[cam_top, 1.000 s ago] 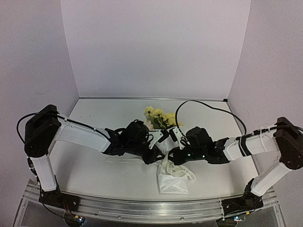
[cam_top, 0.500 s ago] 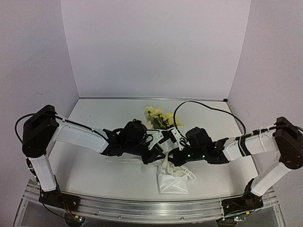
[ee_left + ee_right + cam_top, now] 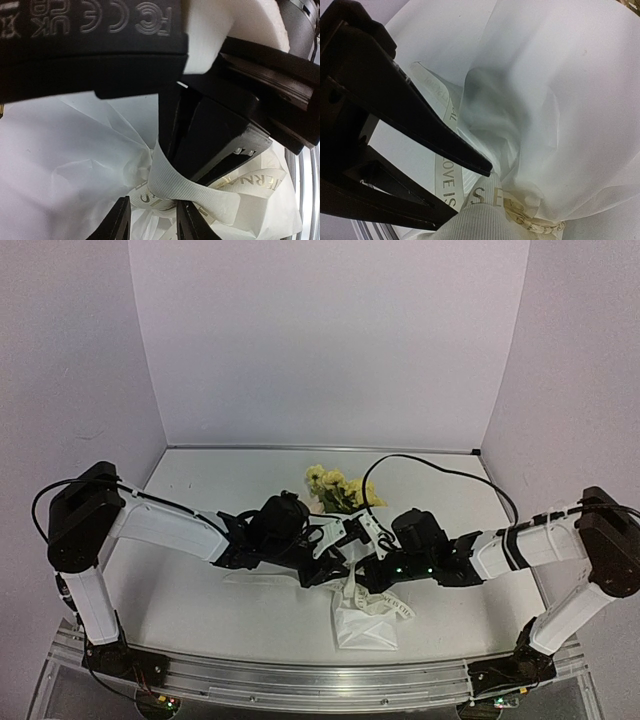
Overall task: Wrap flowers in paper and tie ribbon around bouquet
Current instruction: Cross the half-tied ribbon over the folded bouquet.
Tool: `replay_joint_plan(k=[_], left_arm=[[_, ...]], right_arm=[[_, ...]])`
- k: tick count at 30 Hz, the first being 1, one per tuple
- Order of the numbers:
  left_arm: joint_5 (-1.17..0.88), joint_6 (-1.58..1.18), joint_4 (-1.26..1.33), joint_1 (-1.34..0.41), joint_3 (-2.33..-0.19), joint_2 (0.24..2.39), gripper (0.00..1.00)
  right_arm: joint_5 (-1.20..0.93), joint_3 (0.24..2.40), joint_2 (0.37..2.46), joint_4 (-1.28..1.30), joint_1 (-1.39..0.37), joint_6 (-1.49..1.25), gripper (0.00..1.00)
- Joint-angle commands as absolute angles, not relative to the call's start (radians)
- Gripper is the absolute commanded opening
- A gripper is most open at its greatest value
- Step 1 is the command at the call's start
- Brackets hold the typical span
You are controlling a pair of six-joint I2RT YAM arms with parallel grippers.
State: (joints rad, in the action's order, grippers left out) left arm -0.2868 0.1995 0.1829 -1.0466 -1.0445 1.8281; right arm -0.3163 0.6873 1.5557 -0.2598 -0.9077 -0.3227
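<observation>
Bouquet (image 3: 358, 612): pale yellow fluffy blossoms (image 3: 338, 488) in crinkly white paper cone (image 3: 365, 632), lying at desk (image 3: 220, 480) centre. Right jaws pinch gold-lettered cream-white ribbon (image 3: 175, 187) at its waist; left jaws narrowly apart, straddling that ribbon.

Robot lab booth, blank walls (image 3: 330, 340), aluminium rail (image 3: 300, 678)

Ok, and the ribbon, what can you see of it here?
The ribbon is a narrow cream-white ribbed fabric strip with gold lettering, soft and looped. It wraps the gathered waist of the paper, with loose loops beside it. The right gripper is shut on one strand; the left gripper straddles the wound part, contact unclear.
</observation>
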Motion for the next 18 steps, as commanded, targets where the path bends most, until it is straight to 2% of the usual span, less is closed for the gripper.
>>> replay_joint_plan(k=[1,8,12,15,18], left_arm=[[-0.326,0.239,0.177,-1.036,-1.082,1.847,0.33],[-0.354,0.243,0.157,-1.034,-1.097,1.862,0.31],[-0.340,0.245,0.160,-1.033,-1.098,1.857,0.27],[-0.340,0.242,0.159,-1.032,-1.101,1.857,0.19],[-0.330,0.238,0.154,-1.031,-1.109,1.858,0.06]], right_arm=[[-0.345,0.734,1.568,-0.276,-0.905,-0.297,0.00],[-0.348,0.754,1.569,-0.275,-0.905,-0.291,0.00],[-0.361,0.761,1.584,-0.276,-0.904,-0.304,0.00],[-0.363,0.762,1.589,-0.276,-0.905,-0.312,0.00],[-0.355,0.759,1.587,-0.274,-0.905,-0.319,0.00]])
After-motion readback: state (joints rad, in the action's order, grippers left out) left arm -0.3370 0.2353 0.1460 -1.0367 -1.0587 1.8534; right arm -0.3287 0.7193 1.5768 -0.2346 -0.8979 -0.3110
